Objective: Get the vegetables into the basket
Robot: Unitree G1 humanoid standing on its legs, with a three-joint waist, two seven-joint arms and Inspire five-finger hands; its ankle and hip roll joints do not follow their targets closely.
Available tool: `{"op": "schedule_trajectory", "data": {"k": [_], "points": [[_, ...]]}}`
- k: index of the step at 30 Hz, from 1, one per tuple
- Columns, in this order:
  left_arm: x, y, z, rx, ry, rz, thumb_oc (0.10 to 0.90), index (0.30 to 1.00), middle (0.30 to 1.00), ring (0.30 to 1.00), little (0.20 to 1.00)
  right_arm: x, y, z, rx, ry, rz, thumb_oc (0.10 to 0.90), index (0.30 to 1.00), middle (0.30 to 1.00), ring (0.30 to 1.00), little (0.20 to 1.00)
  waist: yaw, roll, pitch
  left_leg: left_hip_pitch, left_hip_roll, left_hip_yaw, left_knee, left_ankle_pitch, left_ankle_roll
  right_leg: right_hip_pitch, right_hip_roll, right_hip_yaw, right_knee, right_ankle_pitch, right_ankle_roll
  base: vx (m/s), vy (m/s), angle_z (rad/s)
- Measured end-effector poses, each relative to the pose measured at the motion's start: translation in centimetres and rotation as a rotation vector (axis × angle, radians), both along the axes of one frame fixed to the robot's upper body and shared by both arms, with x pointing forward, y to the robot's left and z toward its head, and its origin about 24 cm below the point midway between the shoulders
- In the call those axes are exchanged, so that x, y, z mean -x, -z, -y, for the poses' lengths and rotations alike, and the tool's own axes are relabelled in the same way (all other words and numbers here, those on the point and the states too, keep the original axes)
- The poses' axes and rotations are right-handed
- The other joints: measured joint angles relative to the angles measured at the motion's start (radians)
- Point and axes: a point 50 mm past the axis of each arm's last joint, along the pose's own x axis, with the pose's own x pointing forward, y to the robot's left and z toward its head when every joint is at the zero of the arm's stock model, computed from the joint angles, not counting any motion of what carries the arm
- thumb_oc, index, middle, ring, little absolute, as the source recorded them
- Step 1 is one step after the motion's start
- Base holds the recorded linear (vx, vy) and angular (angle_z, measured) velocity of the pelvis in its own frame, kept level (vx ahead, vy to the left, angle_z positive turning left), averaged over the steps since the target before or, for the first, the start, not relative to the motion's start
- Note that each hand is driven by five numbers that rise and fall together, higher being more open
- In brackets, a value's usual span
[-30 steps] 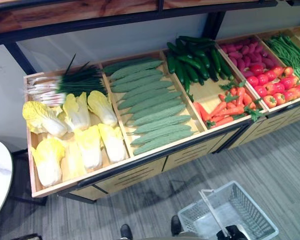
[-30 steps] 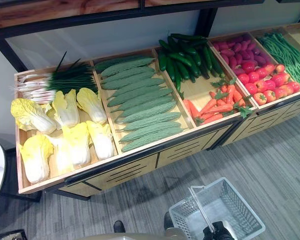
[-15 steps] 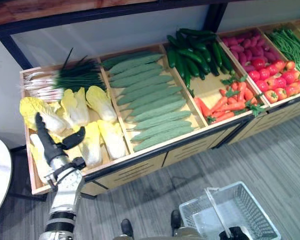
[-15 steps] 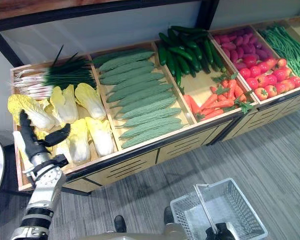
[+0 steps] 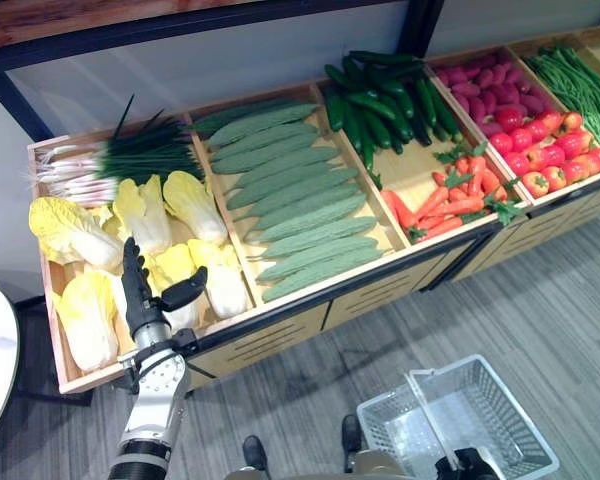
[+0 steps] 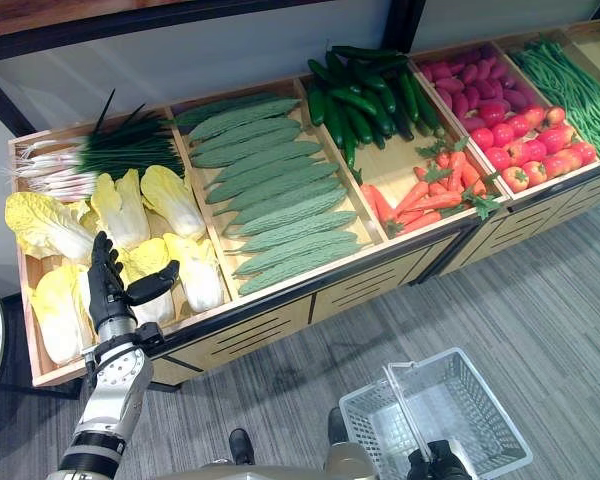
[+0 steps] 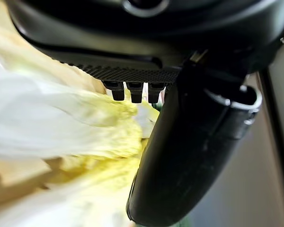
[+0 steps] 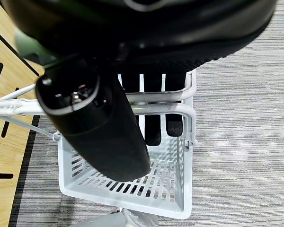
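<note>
Hovering over the cabbages [image 5: 195, 205], left robot hand [image 5: 145, 300] spread wide, right robot hand [image 8: 132, 71] gripping basket handle [image 8: 146, 109]

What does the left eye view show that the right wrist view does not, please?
Left eye view alone: the open left hand over the cabbages, plus gourds, cucumbers, carrots and tomatoes. Both views: the right hand curled round the handle. Both show the empty basket on the grey floor.
</note>
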Motion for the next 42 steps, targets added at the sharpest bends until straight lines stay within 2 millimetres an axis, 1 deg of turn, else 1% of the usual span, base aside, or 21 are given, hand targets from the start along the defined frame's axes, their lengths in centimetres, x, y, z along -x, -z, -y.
{"op": "schedule_trajectory", "data": {"k": [2, 5, 11, 15, 18, 20, 22, 27, 28, 32, 35, 36, 37, 38, 39, 40, 42], "points": [[0.2, 0.1, -0.3, -0.062, 0.0, -0.028, 0.9, 1.0, 1.0, 1.0, 1.0, 0.0, 0.0, 0.0, 0.001, 0.001, -0.001, 0.4, 0.3, 0.3, 0.3, 0.3, 0.004, 0.0, 0.0, 0.0, 0.0, 0.0, 0.0, 0.0, 0.0, 0.0, 0.0, -0.001, 0.0, 0.0, 0.0, 0.0, 0.0, 0.0], [0.3, -0.1, -0.5, -0.109, -0.016, -0.036, 0.9, 1.0, 1.0, 1.0, 1.0, 0.0, 0.0, 0.0, 0.001, 0.001, 0.001, 0.4, 0.3, 0.3, 0.3, 0.3, 0.008, 0.0, -0.001, 0.0, 0.0, 0.0, 0.0, 0.0, 0.0, 0.001, 0.0, -0.001, 0.0, 0.0, 0.0, 0.0, 0.0, 0.0], [0.3, -0.8, -1.5, -0.315, -0.03, -0.061, 0.9, 1.0, 1.0, 1.0, 1.0, 0.2, 0.0, 0.0, 0.007, 0.003, -0.001, 0.4, 0.3, 0.3, 0.3, 0.3, 0.015, 0.0, -0.002, 0.001, 0.0, 0.0, 0.0, 0.0, 0.0, 0.002, 0.0, -0.002, 0.0, 0.001, 0.0, 0.0, 0.0, 0.0], [0.6, -0.4, -1.7, -0.327, -0.035, -0.09, 0.9, 1.0, 1.0, 1.0, 1.0, 0.3, 0.1, -0.1, 0.008, 0.005, -0.003, 0.4, 0.3, 0.3, 0.3, 0.3, 0.019, 0.0, -0.004, 0.003, 0.0, -0.002, 0.0, 0.0, 0.0, 0.005, 0.0, -0.003, 0.0, 0.001, 0.0, 0.0, 0.0, 0.0], [1.0, 0.5, -1.9, -0.324, -0.04, -0.136, 0.9, 1.0, 1.0, 1.0, 1.0, 0.3, 0.1, -0.1, 0.009, 0.005, -0.004, 0.4, 0.3, 0.3, 0.3, 0.3, 0.019, -0.001, -0.005, 0.003, 0.0, -0.003, 0.0, 0.0, 0.0, 0.005, 0.0, -0.004, 0.0, 0.001, 0.0, 0.0, 0.0, 0.0], [1.5, 2.1, -1.9, -0.296, -0.054, -0.212, 0.9, 1.0, 1.0, 1.0, 1.0, 0.4, 0.1, -0.1, 0.008, 0.005, -0.006, 0.4, 0.3, 0.3, 0.3, 0.3, 0.018, -0.001, -0.013, 0.003, 0.0, -0.005, 0.0, 0.0, 0.0, 0.005, 0.0, -0.003, 0.0, 0.0, 0.0, 0.0, 0.0, 0.0], [1.8, 2.9, -1.8, -0.294, -0.047, -0.252, 0.9, 1.0, 1.0, 1.0, 1.0, 0.4, 0.1, -0.1, 0.009, 0.006, -0.008, 0.4, 0.3, 0.3, 0.3, 0.3, 0.018, -0.001, -0.014, 0.002, 0.0, -0.006, 0.0, 0.0, 0.0, 0.006, 0.0, -0.005, 0.001, 0.001, -0.001, 0.0, 0.0, 0.0], [2.3, 4.7, -1.5, -0.294, -0.023, -0.334, 0.9, 1.0, 1.0, 1.0, 1.0, 1.1, 0.2, -0.2, 0.008, 0.011, -0.026, 0.4, 0.3, 0.3, 0.3, 0.3, 0.012, 0.002, -0.059, 0.003, 0.0, -0.005, -0.005, -0.004, 0.001, 0.004, 0.0, -0.002, 0.0, -0.001, 0.002, 0.0, 0.0, -0.01], [2.5, 5.7, -1.4, -0.289, -0.015, -0.372, 0.9, 1.0, 1.0, 1.0, 1.0, 1.2, 0.2, -0.2, 0.008, 0.011, -0.027, 0.4, 0.3, 0.3, 0.3, 0.3, 0.012, 0.003, -0.067, 0.004, 0.0, -0.001, -0.005, -0.006, 0.0, 0.004, 0.0, 0.001, 0.0, -0.003, 0.004, 0.01, -0.001, -0.05], [2.6, 6.4, -0.5, -0.289, 0.051, -0.415, 0.9, 1.0, 1.0, 1.0, 1.0, 1.2, 0.2, -0.2, 0.008, 0.011, -0.027, 0.4, 0.3, 0.3, 0.3, 0.3, 0.007, 0.003, -0.068, 0.003, 0.0, 0.002, -0.005, -0.006, 0.0, 0.001, 0.0, 0.005, 0.0, -0.003, 0.005, 0.0, 0.001, -0.02], [2.8, 6.8, -0.5, -0.291, 0.059, -0.435, 0.9, 1.0, 1.0, 1.0, 1.0, 1.1, 0.2, -0.3, 0.007, 0.009, -0.021, 0.4, 0.3, 0.3, 0.3, 0.3, 0.001, 0.003, -0.068, 0.003, 0.0, 0.01, -0.005, -0.008, 0.001, -0.004, 0.001, 0.014, 0.0, -0.002, 0.006, 0.01, 0.007, -0.07], [2.7, 6.8, -0.5, -0.29, 0.062, -0.438, 0.871, 0.959, 0.959, 0.959, 0.959, 1.1, 0.2, -0.3, 0.007, 0.009, -0.021, 0.4, 0.3, 0.3, 0.3, 0.3, -0.001, 0.003, -0.068, 0.004, 0.0, 0.012, -0.005, -0.008, 0.001, -0.004, 0.001, 0.016, 0.0, -0.001, 0.007, 0.01, 0.002, -0.07], [2.8, 7.0, -0.5, -0.289, 0.067, -0.447, 0.808, 0.871, 0.871, 0.871, 0.871, 1.1, 0.2, -0.3, 0.007, 0.008, -0.02, 0.4, 0.3, 0.3, 0.3, 0.3, -0.004, 0.004, -0.07, 0.004, 0.0, 0.013, -0.005, -0.008, 0.001, -0.004, 0.001, 0.017, 0.0, -0.001, 0.007, 0.0, 0.002, -0.06], [2.8, 7.1, -0.5, -0.289, 0.066, -0.452, 0.533, 0.487, 0.487, 0.487, 0.487, 1.1, 0.2, -0.3, 0.007, 0.008, -0.019, 0.4, 0.3, 0.3, 0.3, 0.3, -0.004, 0.004, -0.07, 0.006, 0.0, 0.015, -0.005, -0.008, 0.001, -0.005, 0.002, 0.019, 0.0, -0.001, 0.007, 0.0, 0.002, -0.05], [3.0, 7.4, -0.6, -0.289, 0.064, -0.464, 0.533, 0.487, 0.487, 0.487, 0.487, 1.1, 0.2, -0.3, 0.007, 0.008, -0.02, 0.4, 0.3, 0.3, 0.3, 0.3, -0.004, 0.005, -0.071, 0.006, 0.0, 0.016, -0.005, -0.008, 0.001, -0.005, 0.002, 0.021, 0.0, -0.001, 0.007, 0.0, 0.015, -0.04], [2.9, 7.3, -0.6, -0.289, 0.063, -0.461, 0.4, 0.3, 0.3, 0.3, 0.3, 1.1, 0.2, -0.2, 0.008, 0.008, -0.021, 0.4, 0.3, 0.3, 0.3, 0.3, -0.004, 0.007, -0.073, 0.007, 0.0, 0.017, -0.005, -0.008, 0.001, -0.005, 0.002, 0.021, 0.0, -0.001, 0.007, 0.0, 0.0, 0.0], [2.4, 6.9, -0.9, -0.263, 0.045, -0.436, 0.4, 0.3, 0.3, 0.3, 0.3, 1.0, 0.2, -0.1, 0.011, 0.004, -0.023, 0.4, 0.3, 0.3, 0.3, 0.3, -0.001, 0.011, -0.08, 0.009, 0.0, 0.025, -0.005, -0.013, 0.0, -0.01, 0.002, 0.029, 0.0, -0.001, 0.008, 0.01, 0.022, -0.09]]}}
